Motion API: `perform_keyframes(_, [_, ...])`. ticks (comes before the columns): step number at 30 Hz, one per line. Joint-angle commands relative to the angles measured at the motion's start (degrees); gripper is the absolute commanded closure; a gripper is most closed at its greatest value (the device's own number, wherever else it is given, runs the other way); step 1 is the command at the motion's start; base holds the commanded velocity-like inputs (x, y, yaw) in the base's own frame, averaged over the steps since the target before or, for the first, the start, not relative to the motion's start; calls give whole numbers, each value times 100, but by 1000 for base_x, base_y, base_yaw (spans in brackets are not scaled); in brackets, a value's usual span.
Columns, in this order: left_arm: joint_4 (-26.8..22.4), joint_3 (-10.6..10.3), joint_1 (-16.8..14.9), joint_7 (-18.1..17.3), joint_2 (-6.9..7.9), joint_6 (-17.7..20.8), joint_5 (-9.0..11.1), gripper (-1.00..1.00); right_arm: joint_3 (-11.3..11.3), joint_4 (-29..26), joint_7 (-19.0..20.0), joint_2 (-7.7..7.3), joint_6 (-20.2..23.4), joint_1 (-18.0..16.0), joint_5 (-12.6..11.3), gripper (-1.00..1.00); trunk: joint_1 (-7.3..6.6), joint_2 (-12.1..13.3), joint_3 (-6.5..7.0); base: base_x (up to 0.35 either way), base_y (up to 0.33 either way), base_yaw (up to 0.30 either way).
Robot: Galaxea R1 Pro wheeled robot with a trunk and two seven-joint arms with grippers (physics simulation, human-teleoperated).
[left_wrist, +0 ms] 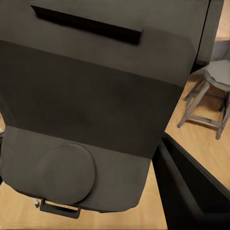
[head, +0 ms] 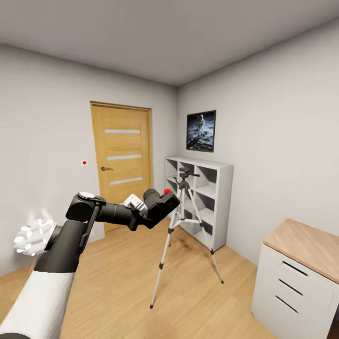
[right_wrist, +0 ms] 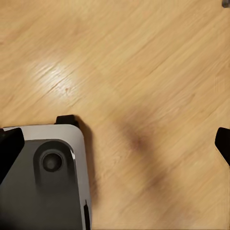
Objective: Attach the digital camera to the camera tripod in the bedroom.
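Carrying the camera [head: 159, 203] clamped in the left gripper [head: 151, 210] toward the tripod [head: 183, 226], still well short of it, needing lifting and lowering onto it.

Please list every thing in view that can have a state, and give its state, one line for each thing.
digital camera: held up in the left pincer, off the floor, not yet on the tripod.
camera tripod: standing upright, legs spread, head bare.
door: closed.
drawers of the white cabinet: closed.
right pincer: open, holding nothing, over the wood floor.
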Motion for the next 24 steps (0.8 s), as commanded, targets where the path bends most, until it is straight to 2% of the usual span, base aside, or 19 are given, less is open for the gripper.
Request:
perform_keyframes(1, [-4,-3,-4,-74,2,57,-61,100,17,16,-6,0,-15,-7,-31,-100,3,-4,-2,148,-31,287])
perform_keyframes(8, [-4,-3,-4,-74,2,57,-60,100,17,16,-6,2,-16,-7,-31,-100,3,-4,-2,222,-125,287])
perform_keyframes(24, [-4,3,-3,-74,2,57,-60,100,17,16,-6,2,-16,-8,-31,-100,3,-4,-2,278,-203,272])
